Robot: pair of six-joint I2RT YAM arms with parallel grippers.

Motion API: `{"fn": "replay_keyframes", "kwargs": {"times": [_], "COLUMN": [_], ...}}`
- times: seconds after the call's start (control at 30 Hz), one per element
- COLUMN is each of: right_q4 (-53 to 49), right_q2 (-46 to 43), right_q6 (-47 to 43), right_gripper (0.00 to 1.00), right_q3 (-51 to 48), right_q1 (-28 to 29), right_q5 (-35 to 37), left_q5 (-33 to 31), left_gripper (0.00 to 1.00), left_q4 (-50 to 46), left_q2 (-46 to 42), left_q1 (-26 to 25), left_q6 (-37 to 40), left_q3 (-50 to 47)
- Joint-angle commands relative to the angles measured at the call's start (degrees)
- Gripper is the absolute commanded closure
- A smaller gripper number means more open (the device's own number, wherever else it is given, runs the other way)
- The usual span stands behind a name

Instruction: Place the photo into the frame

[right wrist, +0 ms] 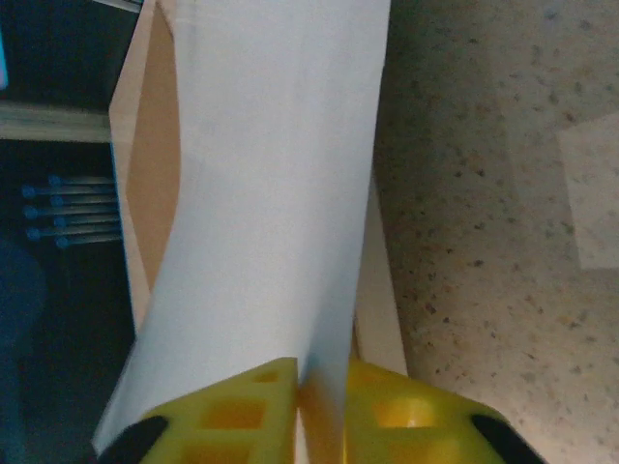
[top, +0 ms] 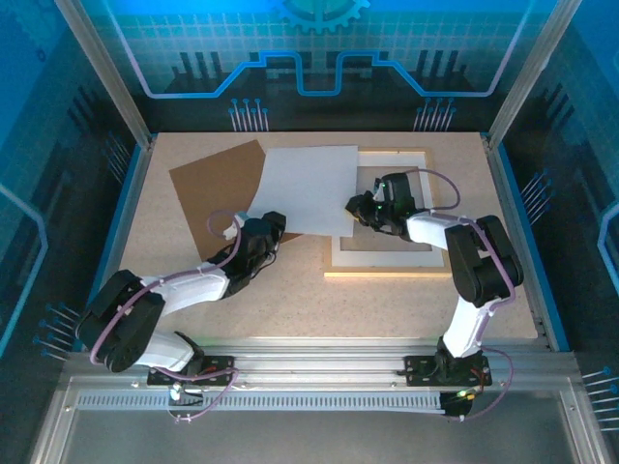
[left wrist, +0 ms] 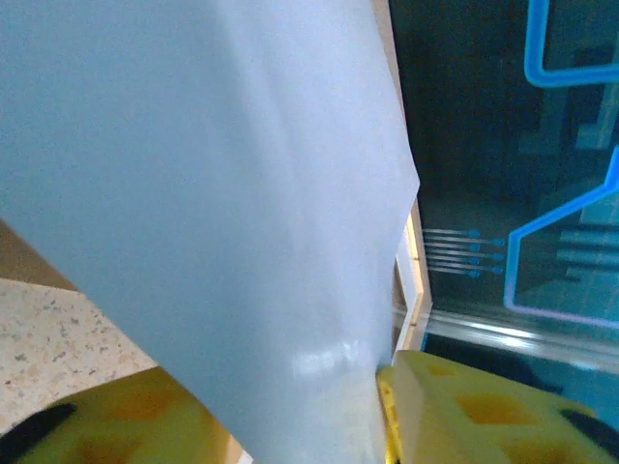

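The photo hangs over the table with its blank pale side up, spanning both grippers and partly covering the frame, a light wooden rectangle at centre right. My right gripper is shut on the photo's right edge; in the right wrist view the yellow fingers pinch the sheet. My left gripper is at the photo's lower left corner. In the left wrist view its jaws stand apart, open, with the sheet running loose between the fingers.
A brown backing board lies flat at the left, partly under the photo. A white mat border lies inside the frame. Metal posts and blue walls enclose the table.
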Motion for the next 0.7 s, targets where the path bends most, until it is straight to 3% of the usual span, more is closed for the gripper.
{"fn": "replay_keyframes", "kwargs": {"times": [0.0,0.13,0.3,0.5,0.67], "right_q4": [-1.69,-4.88,-12.49,-28.75,-38.34], "right_q2": [1.16,0.73,-0.17,-0.66,-1.50], "right_q6": [-3.63,-7.25,-14.89,-28.02,-34.42], "right_gripper": [0.95,1.00,0.99,0.99,1.00], "right_q3": [3.19,4.59,7.37,14.55,18.25], "right_q1": [-1.12,-2.90,-5.68,-9.61,-11.84], "right_q5": [-2.32,-4.01,-7.36,-10.15,-9.27], "left_q5": [0.18,0.49,-0.64,-6.51,2.03], "left_gripper": [0.34,0.02,0.01,0.01,0.01], "left_q4": [-0.80,-5.73,-16.66,-29.53,-25.32], "left_q2": [-2.60,-5.31,-12.45,-20.58,-19.97], "left_q1": [-0.29,-0.20,-0.25,0.40,6.36], "left_q6": [1.51,2.77,6.83,17.63,28.91], "left_q3": [-0.76,-0.59,-0.55,1.12,2.11]}}
